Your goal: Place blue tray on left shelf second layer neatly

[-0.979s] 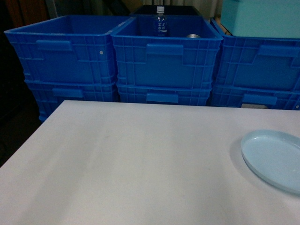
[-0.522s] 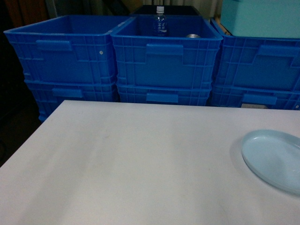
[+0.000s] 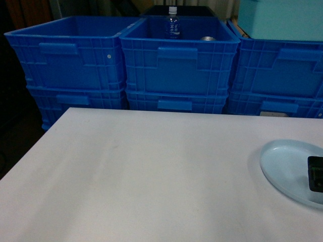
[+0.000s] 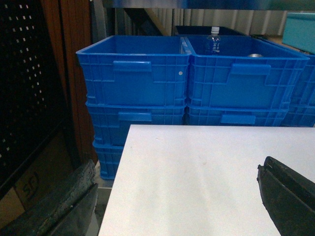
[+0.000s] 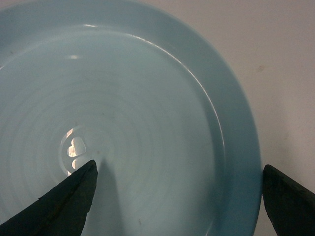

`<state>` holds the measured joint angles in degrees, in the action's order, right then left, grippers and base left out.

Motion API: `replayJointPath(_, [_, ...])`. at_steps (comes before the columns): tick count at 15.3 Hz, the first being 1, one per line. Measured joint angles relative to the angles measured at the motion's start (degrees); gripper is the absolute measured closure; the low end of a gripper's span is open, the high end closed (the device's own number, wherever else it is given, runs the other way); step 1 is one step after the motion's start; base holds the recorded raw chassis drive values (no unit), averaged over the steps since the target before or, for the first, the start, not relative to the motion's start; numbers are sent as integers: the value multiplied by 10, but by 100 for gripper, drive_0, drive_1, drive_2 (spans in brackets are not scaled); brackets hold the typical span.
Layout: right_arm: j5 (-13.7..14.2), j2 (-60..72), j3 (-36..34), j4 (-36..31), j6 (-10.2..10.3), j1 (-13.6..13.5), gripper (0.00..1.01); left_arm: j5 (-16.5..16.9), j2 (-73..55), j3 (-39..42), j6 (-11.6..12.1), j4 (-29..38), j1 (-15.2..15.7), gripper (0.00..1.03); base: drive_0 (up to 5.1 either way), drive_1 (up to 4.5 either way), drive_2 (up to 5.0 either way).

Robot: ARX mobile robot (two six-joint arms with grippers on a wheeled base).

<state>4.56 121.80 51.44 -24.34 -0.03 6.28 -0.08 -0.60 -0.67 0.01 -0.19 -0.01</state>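
Observation:
The blue tray lies flat on the white table near its right edge, partly cut off by the frame. My right gripper shows as a dark tip over the tray's right part. In the right wrist view the tray fills the frame, and my right gripper is open just above it. One finger is over the tray's middle and the other is outside its rim, with nothing held. My left gripper is open over the table's left edge, empty. The left shelf is out of view.
Stacked dark-blue ribbed crates line the table's far edge; the middle top one holds a water bottle. A teal box sits on the right stack. Left of the table are a dark perforated panel and a drop to the floor.
My right gripper has come into the head view at the right edge, over the tray. The tray has barely moved.

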Motion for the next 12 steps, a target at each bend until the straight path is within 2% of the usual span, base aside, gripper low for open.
replayJointPath(2, [16,13,21,19,3,-2,3,0,0,0,0,0,0,5,0,0,0])
replayJointPath(3, [15,19,33,26,12,3,3,0,0,0,0,0,0,5,0,0,0])
replayJointPath(7, [15,37,45,17,22,36,3,0,0,0,0,0,0,5,0,0,0])
replayJointPath(10, [9,45,36,7,55,43,3,0,0,0,0,0,0,5,0,0,0])
replayJointPath(11, [-1,45,35,14,71,43,3,0,0,0,0,0,0,5,0,0,0])
replayJointPath(12, [-3,45,33,13,75,42,14,0,0,0,0,0,0,5,0,0,0])
